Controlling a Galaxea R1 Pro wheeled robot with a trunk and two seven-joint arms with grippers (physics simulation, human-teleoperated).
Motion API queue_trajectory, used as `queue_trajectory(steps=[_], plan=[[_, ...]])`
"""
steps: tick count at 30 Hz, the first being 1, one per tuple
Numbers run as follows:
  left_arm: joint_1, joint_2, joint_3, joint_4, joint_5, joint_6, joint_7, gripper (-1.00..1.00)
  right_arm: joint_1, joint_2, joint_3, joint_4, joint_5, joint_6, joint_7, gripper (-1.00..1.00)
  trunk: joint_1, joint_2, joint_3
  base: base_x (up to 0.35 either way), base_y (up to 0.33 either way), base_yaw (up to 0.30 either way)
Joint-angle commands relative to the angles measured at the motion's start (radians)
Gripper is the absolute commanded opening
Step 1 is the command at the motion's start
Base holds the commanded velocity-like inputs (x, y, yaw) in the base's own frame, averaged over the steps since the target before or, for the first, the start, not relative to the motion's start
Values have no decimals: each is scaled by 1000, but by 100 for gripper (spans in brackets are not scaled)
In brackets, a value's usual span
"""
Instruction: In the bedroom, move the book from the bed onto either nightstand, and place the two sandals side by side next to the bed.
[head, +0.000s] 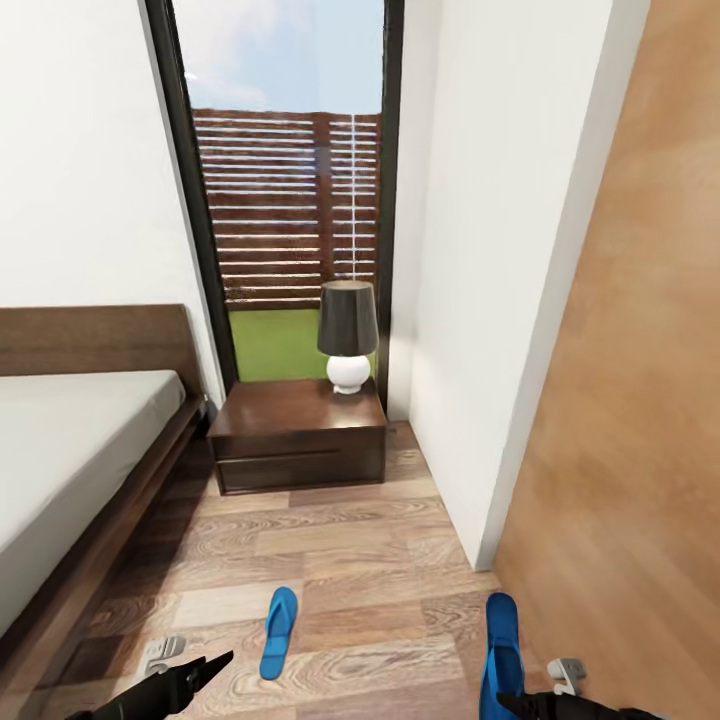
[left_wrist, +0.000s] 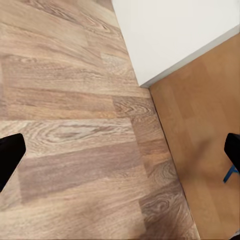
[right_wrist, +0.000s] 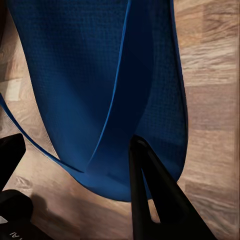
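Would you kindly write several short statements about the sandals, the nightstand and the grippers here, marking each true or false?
1. A lamp stands on the nightstand. True.
2. Both sandals lie side by side, touching. False: one sandal lies flat on the floor, the other sandal is apart, at the right gripper.
3. The book lies on the nightstand. False: only the lamp stands on it.
4. The left gripper holds nothing. True.
5. The bed is beside the nightstand. True.
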Motion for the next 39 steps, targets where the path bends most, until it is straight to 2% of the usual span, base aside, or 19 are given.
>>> queue_trajectory(steps=[1,7,21,25,28,30,31,32,34,36,37,38,39], plan=[[-1,0,1,0,5,10,-3,100,0,0,-10,0,8,1,7,-100,0,0,-1,314,0,0],[-1,0,1,0,5,10,-3,100,0,0,-10,0,8,0,7,-100,0,0,-1,281,0,0],[-1,1,1,0,5,10,-3,100,0,0,-10,0,8,1,7,-100,0,0,-1,13,0,0],[-1,2,3,-5,5,-15,18,100,0,0,-10,0,8,0,7,-100,0,0,-1,0,0,0],[-9,6,5,-99,7,-12,113,100,0,0,-10,0,8,0,7,-100,0,0,-1,0,0,0],[-24,6,4,-170,7,29,170,100,0,0,-10,0,8,0,7,-100,0,0,-1,0,0,0],[-38,5,3,-220,7,74,216,100,0,0,-10,0,8,0,7,-100,0,0,-1,0,0,0],[-61,2,-1,-294,7,151,303,100,0,0,-10,0,8,0,7,-100,0,0,-1,0,0,0],[-101,-19,-19,-375,7,226,453,100,0,0,-10,0,8,0,7,-100,0,0,-1,0,0,0],[-155,-50,-64,-419,7,262,611,100,0,0,-10,0,8,0,7,-100,0,0,-1,0,0,0],[-232,-84,-159,-439,6,285,767,100,0,0,-10,0,8,0,7,-100,0,0,-1,0,0,0],[-247,-90,-181,-440,6,292,793,100,0,0,-10,1,8,0,6,-100,0,0,-1,0,0,0],[-278,-105,-222,-440,7,312,842,100,0,0,-10,1,8,0,6,-100,0,0,-1,0,0,0]])
